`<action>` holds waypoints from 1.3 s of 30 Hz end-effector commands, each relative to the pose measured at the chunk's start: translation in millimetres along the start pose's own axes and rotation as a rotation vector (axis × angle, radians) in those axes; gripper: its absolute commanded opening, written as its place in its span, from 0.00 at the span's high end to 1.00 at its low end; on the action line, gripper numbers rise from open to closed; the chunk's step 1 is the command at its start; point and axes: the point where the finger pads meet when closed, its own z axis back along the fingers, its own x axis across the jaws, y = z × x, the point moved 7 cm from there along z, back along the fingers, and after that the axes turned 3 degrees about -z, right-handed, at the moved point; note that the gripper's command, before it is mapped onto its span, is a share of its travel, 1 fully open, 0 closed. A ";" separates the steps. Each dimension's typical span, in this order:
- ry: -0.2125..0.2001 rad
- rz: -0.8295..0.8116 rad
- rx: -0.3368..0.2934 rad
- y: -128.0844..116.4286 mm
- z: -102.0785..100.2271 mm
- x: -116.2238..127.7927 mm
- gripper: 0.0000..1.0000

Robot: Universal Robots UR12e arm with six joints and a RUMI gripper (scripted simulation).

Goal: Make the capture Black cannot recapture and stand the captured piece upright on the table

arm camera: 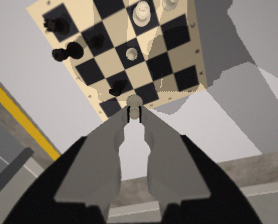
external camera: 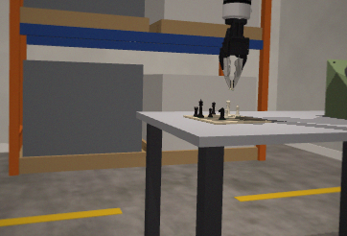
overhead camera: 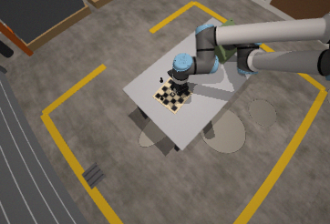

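The chessboard (arm camera: 125,50) lies on the grey table, also seen in the top view (overhead camera: 171,96) and the exterior view (external camera: 218,118). My gripper (arm camera: 134,107) hangs high above the board's near edge (external camera: 231,84), shut on a small white piece whose cream head (arm camera: 133,101) shows between the fingertips. On the board stand black pieces (arm camera: 56,25) (arm camera: 67,51) (arm camera: 117,87) and white pieces (arm camera: 142,12) (arm camera: 131,52) (arm camera: 170,4). One black piece (overhead camera: 159,79) stands on the table beside the board, off its squares.
A green block (external camera: 336,87) sits at the table's far right. Orange shelving with grey boxes (external camera: 81,63) stands behind the table. Yellow floor lines (overhead camera: 73,92) ring the work cell.
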 end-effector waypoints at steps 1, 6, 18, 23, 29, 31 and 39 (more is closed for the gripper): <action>-0.013 -0.003 -0.002 2.1 4.2 2.1 1.00; -0.016 -0.009 -0.004 1.7 2.1 3.4 1.00; -0.016 -0.282 -0.001 -35.5 2.7 -10.0 1.00; -0.015 -0.377 -0.001 -48.7 2.8 -14.2 1.00; -0.015 -0.381 0.001 -48.8 2.9 -14.3 1.00; -0.016 -0.382 0.001 -48.5 2.2 -13.5 1.00; -0.018 -0.384 0.000 -47.6 0.5 -12.1 1.00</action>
